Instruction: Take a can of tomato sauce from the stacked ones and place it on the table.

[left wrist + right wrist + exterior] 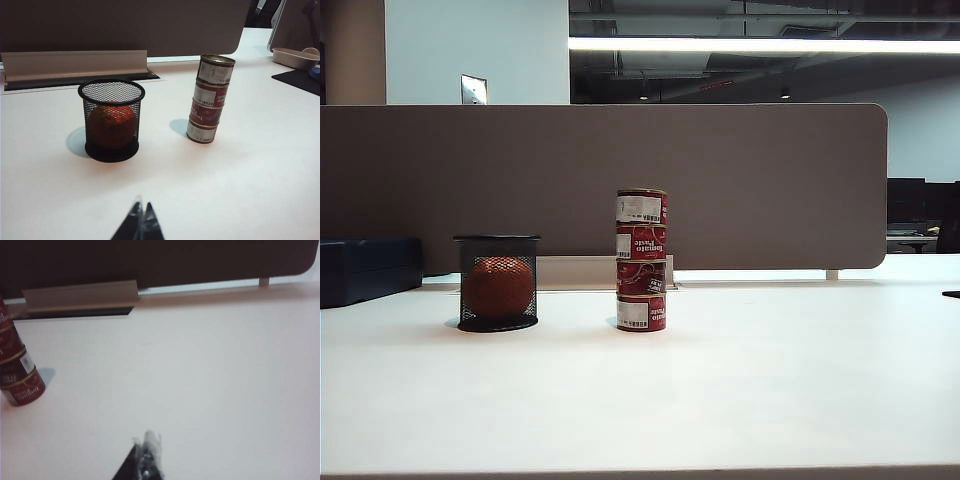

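Red cans (641,260) sit in a four-high stack on the white desk (770,380), roughly mid-desk toward the far edge by the divider (620,170), and the top can (641,207) hasn't been taken off yet. Mesh cup (497,283) with an orange ball (499,287) stands near the stack. Left gripper (140,220) is pinched closed and empty, well short of the stack toward the near edge, and the right gripper (146,455) is closed on nothing too, low over bare desk well apart from the cans.

White counter (770,390) carries a four-tin stack of red cans (641,260), upright, near centre. Black mesh cup (498,282) with orange ball sits at its 9 o'clock, apart.
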`<state>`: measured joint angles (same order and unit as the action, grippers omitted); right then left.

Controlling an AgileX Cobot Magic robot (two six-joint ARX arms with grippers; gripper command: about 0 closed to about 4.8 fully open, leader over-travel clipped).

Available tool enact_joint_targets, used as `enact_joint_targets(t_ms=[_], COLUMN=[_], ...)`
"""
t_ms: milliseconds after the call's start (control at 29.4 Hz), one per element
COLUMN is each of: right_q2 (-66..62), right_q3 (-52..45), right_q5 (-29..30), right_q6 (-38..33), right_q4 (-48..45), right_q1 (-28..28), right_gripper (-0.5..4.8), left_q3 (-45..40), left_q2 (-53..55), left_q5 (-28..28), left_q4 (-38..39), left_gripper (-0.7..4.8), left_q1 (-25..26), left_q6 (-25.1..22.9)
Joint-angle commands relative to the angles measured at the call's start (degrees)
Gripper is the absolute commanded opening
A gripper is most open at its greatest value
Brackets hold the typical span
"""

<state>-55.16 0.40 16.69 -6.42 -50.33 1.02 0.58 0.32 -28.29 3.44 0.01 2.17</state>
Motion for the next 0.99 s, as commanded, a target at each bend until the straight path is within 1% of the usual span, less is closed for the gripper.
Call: enact_joint_targets(t_ms=[34, 170, 443, 647, 817, 987], right_q2=[1.95, 7.19, 21.05, 31.5, 40.09, 47.93], right_q3=[0.2, 0.2, 0.17, 0.15, 0.15, 0.15], right_q5=[-0.04, -0.04, -0.37, -4.48, -4.87, -7.06], right_q6=[-0.15, -0.17, 0.46, 0.5, 0.63, 0.66], right_q4=[-2.67, -0.76, 14.49, 24.59, 32.96, 40.83], right_q1=[-0.02, 0.0, 0.0, 0.0, 0.0, 0.0], right_gripper=[-0.09, -0.09, -0.09, -0.09, -0.09, -0.09], left_q3=[0.15, 0.15, 0.15, 0.15, 0.15, 0.15], left_q2=[0.04, 0.04, 0.04, 0.04, 0.04, 0.04], left_q5=[0.0, 0.0, 0.02, 0.04, 0.04, 0.07], left_q4=[-0.96, -0.96, -0.96, -0.96, -0.96, -0.96], left_gripper=[-0.05, -0.05, -0.05, -0.05, -0.05, -0.05], left_q1=[0.09, 0.09, 0.09, 0.11, 0.11, 0.09], left_q6=[-0.2, -0.2, -0.22, -0.22, -0.22, -0.22])
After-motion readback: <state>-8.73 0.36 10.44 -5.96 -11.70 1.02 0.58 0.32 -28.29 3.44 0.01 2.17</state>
